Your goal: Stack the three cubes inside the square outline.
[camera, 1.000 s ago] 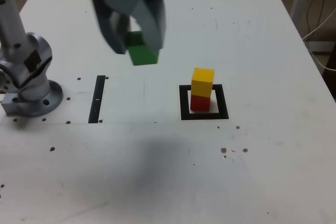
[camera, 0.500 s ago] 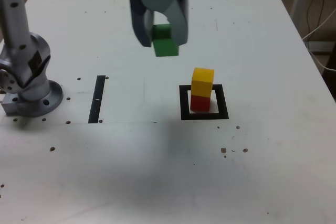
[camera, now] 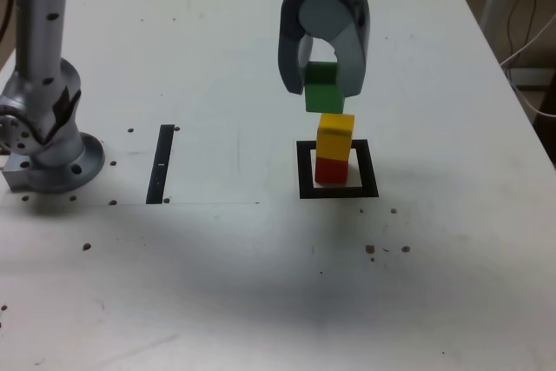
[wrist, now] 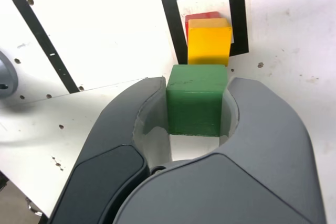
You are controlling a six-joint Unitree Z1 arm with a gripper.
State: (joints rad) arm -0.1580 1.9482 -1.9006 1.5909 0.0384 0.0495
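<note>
As the arm swings in, the grey curved gripper, clamped on the matte green cube, has come near the matte yellow cube atop the red one inside the flat black square frame; careful alignment probably comes next.

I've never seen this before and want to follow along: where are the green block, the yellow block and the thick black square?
Green block (wrist: 194, 113): wrist view, the side between the jaws.
Yellow block (camera: 334, 145): exterior view, its front face.
Black square (camera: 307, 171): exterior view, its left bar.
</note>
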